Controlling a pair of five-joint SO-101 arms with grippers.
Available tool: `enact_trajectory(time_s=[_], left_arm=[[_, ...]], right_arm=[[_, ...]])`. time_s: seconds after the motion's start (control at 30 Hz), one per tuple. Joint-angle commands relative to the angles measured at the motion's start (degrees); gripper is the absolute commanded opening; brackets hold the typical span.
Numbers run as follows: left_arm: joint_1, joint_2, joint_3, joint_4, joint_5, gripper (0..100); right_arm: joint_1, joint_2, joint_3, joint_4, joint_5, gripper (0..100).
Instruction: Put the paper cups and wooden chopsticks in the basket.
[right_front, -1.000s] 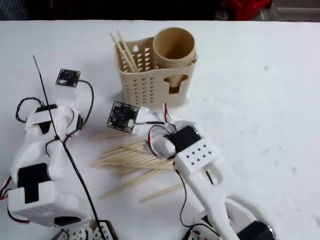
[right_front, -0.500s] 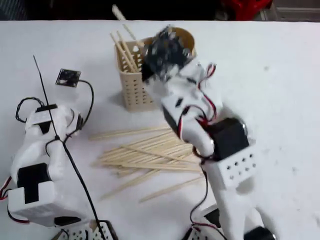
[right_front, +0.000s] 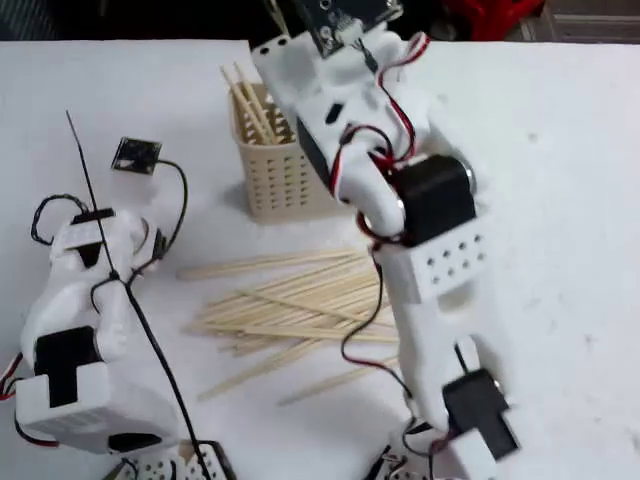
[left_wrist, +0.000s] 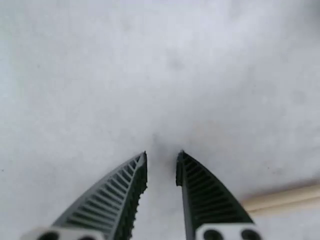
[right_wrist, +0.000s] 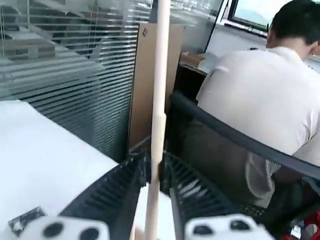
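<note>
- Closest to the front, the left arm (right_front: 80, 330) rests low on the white table (right_front: 560, 200)
- The left pincer (left_wrist: 161, 160) points down at the table top. Its two toothed jaws are only a little way apart, and nothing is between them. I think this arm has no job right now
- A loose chopstick (left_wrist: 280, 197) lies flat on the table near that pincer, but the pincer does not hold it
- A bit farther on is the pile of wooden chopsticks (right_front: 290, 310). It lies flat on the table between the two arms, in front of the basket. There are many sticks in it, so I think the chopstick part of the job has a long way to go
- The right arm (right_front: 420, 230) reaches up and over the pile, toward the basket
- The right pincer (right_wrist: 156, 165) is squeezed tight on the held chopstick (right_wrist: 160, 75). The stick stands up straight between the jaws, with a long part poking out above them
- I think the step now is carrying this one stick to the basket. Next, the stick should come over the open top, point down, and then the jaws should let go. A long stick could bump the rim, so it needs care
- Farthest away, the basket (right_front: 275, 170) stands upright on the table. Some standing chopsticks (right_front: 250, 105) lean inside one part of it
</note>
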Motion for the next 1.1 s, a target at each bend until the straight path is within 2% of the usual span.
enact_trajectory(time_s=[0.0, 0.13, 0.33, 0.67, 0.8, 0.93, 1.07], left_arm=[[-0.75, -0.22, -1.23, 0.09, -0.53, 12], [-0.75, -0.22, -1.23, 0.0, -0.53, 12], [-0.75, -0.22, -1.23, 0.0, -0.53, 12], [-0.75, -0.22, -1.23, 0.0, -0.53, 12], [-0.75, -0.22, -1.23, 0.0, -0.53, 12], [-0.75, -0.22, -1.23, 0.0, -0.44, 12], [-0.75, -0.22, -1.23, 0.0, -0.44, 12]], right_arm=[[0.22, 3.12, -8.0, -1.71, -0.7, 1.5], [0.22, 7.96, -12.57, -1.71, -0.88, 1.5], [0.22, 13.23, -14.42, -5.58, -6.51, 1.6], [-1.1, 18.59, -13.98, -11.74, -6.15, 1.6], [-1.01, 21.67, -13.98, -12.35, -2.73, 1.6], [-0.66, 23.52, -13.98, -14.46, -2.64, 1.6], [-0.75, 25.01, -13.8, -12.35, -2.81, 1.6]])
